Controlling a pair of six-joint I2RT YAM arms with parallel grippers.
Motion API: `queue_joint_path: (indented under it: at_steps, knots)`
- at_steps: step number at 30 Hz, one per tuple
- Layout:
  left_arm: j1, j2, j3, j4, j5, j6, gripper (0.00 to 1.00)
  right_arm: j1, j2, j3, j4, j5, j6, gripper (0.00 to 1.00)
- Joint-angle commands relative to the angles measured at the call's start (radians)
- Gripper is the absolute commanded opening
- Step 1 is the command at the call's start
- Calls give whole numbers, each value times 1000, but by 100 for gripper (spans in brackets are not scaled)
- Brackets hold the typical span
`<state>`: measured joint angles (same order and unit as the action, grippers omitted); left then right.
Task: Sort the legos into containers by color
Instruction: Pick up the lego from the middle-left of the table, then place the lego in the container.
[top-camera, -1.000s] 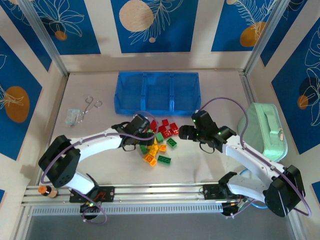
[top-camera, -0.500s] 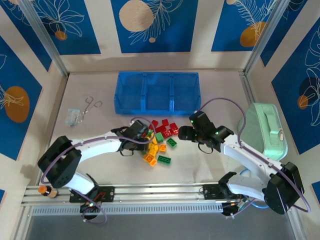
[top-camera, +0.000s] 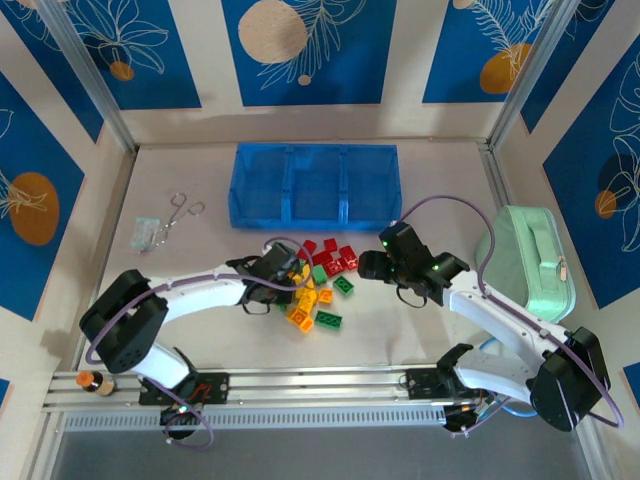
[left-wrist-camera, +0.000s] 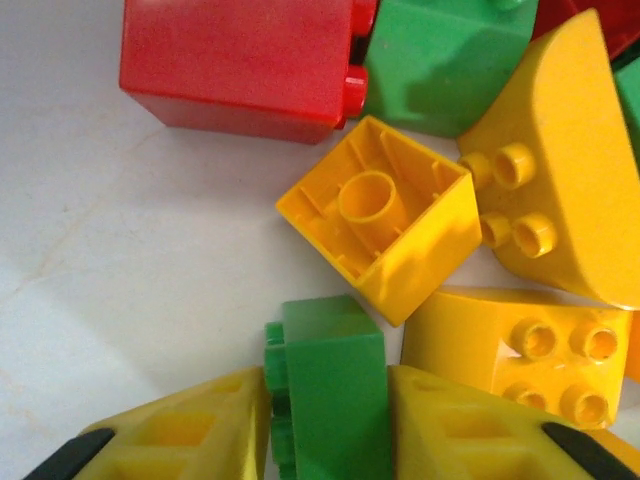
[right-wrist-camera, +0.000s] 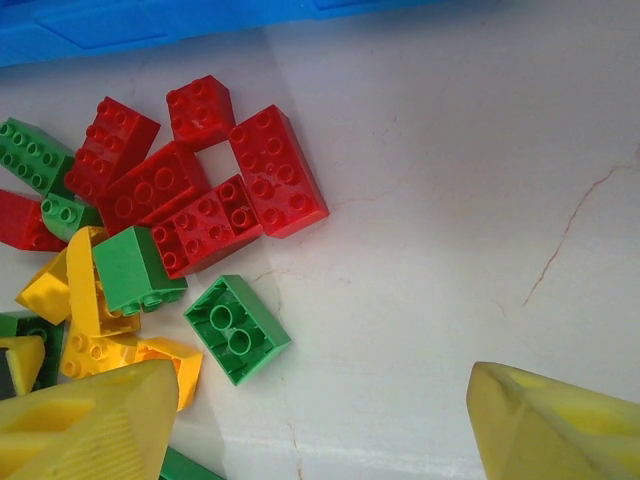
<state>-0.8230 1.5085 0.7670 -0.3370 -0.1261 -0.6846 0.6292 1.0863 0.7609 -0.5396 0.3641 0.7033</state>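
**A:** Pale tabletop (top-camera: 200, 330), blue-patterned walls around it. What sits at the left?

**B:** Scissors (top-camera: 178, 212) and a small clear packet (top-camera: 146, 232), well apart from the work. Further right, the left gripper (top-camera: 290, 276) is down at the left edge of the heap, its jaws pinched on a green brick (left-wrist-camera: 322, 360). An upturned yellow brick (left-wrist-camera: 385, 215) lies just beyond it.

**A:** Which step, then?

**B:** The pick, I'd judge: the brick is gripped but seems not yet lifted. The legos (top-camera: 322, 283) lie mixed at mid-table in red, green and yellow. The blue tray (top-camera: 260, 185) stands on their far side, and no brick shows in it.

**A:** And to the right?

**B:** The right gripper (top-camera: 366, 266) hovers just right of the heap, jaws wide with nothing between them. A mint-green case (top-camera: 525, 260) lies at the right edge.

**A:** What does the next move call for?

**B:** Probably a straight lift, so the touching neighbours aren't dragged along. Then a carry to the far side and a release over one compartment.
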Motion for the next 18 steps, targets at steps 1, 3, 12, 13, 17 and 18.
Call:
queue_joint_path:
  at_steps: [1, 3, 12, 13, 17, 18]
  knots:
    - [-20, -28, -18, -15, -6, -13, 30, 10, -23, -10, -5, 15, 22, 76]
    - [-22, -64, -18, -28, -24, -13, 27, 10, -27, -16, -1, 18, 25, 75]
    - [-19, -144, 127, -164, -134, 42, 21, 15, -38, -44, 12, 15, 41, 73]
    - [-18, -142, 155, -179, -145, 51, 21, 17, -41, -49, 21, 11, 42, 73]
    - [-15, -117, 274, -208, -167, 95, 21, 17, -40, -43, 34, -10, 24, 71]
    - [-13, -106, 311, -217, -174, 109, 21, 17, -36, -34, 30, -10, 15, 71]
